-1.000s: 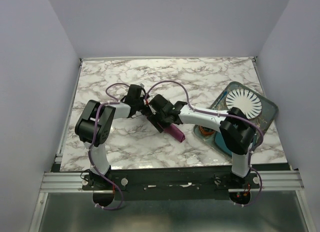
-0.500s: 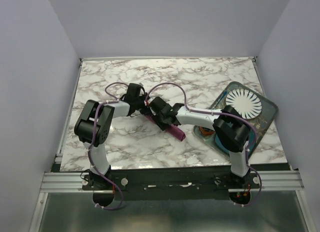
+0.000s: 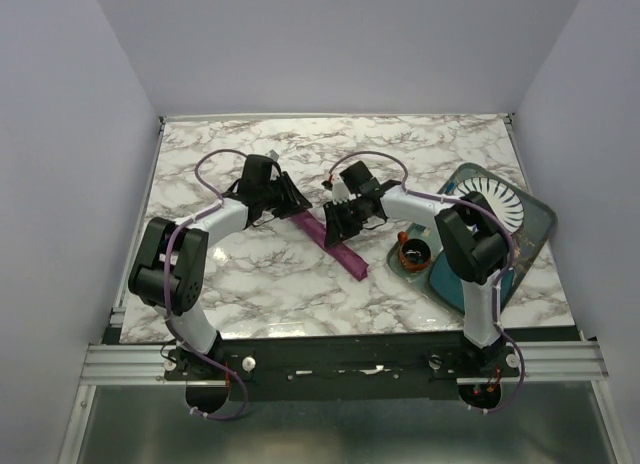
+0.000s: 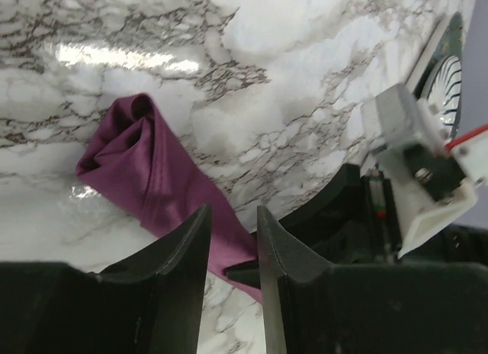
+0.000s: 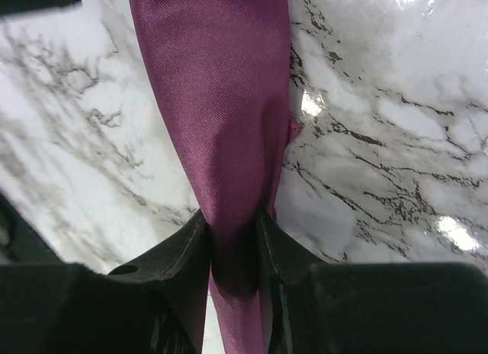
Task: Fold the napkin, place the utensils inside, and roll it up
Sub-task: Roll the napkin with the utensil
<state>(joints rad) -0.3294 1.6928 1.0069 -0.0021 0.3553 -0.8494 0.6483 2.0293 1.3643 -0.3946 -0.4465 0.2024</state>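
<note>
Right pincer pinches rolled napkin, hiding its middle

From above, the right end effector covers the middle of the rolled plum-purple cloth napkin; the right wrist view crops both ends.

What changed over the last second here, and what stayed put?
The right gripper turned in place and the left arm's elbow swung outward, uncovering most of the rolled napkin and the orange-rimmed cup. The right gripper now pinches the napkin; the left gripper sits over it. The roll's near end and the white plate stayed put.
</note>
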